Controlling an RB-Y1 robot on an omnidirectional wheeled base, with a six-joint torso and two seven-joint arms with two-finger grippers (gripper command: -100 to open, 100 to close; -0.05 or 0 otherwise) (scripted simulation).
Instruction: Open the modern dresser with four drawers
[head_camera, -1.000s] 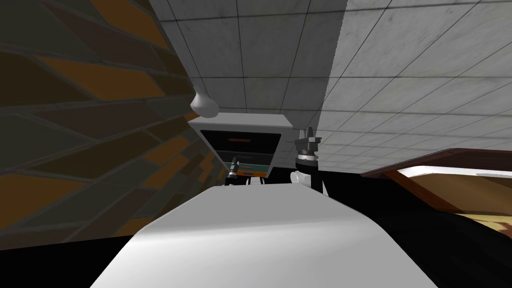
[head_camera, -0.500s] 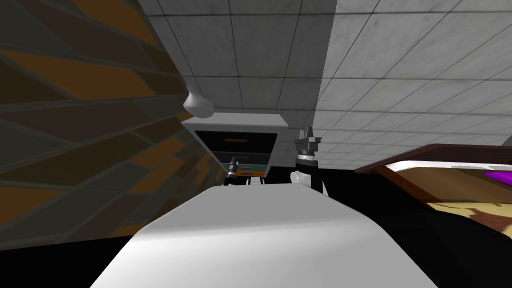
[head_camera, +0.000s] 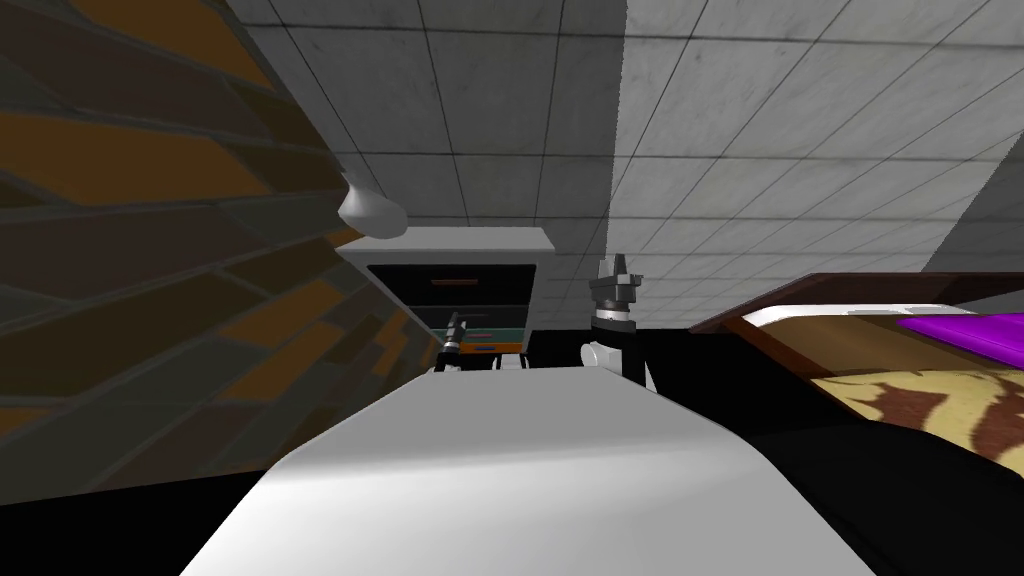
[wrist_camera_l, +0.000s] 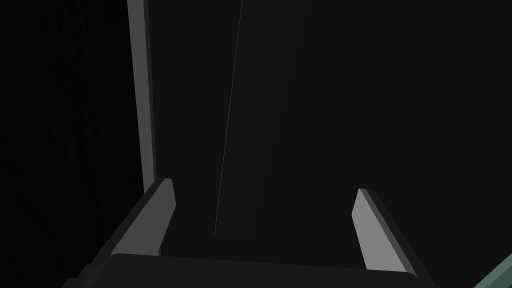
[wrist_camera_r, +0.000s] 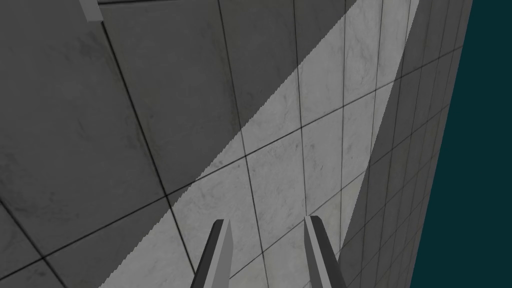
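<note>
The dresser (head_camera: 540, 262) stands against the tiled wall, with a light grey frame and top. Its two upper drawer fronts (head_camera: 470, 281) are dark; below them are a green one (head_camera: 503, 331) and an orange one (head_camera: 508, 347). My left gripper (head_camera: 457, 325) reaches at the dresser's front, level with the lower dark drawer. In the left wrist view this gripper (wrist_camera_l: 265, 220) is open, close before a flat dark surface, with a grey frame strip (wrist_camera_l: 140, 90) beside one finger and nothing between the fingers. My right gripper (head_camera: 614, 275) is raised to the right of the dresser; its fingers (wrist_camera_r: 220, 255) stand apart and empty.
A white rounded object (head_camera: 370, 210) sits on the dresser's top left corner. A brown and orange brick-patterned wall (head_camera: 150, 250) runs close along the left. A bed (head_camera: 900, 370) with a dark brown frame and tan, brown and purple bedding lies to the right. Black area lies below.
My head view has swung to the right: the dresser has slid left in the picture and more of the bed shows. My right arm keeps its pose; my left arm has shifted left with the dresser.
</note>
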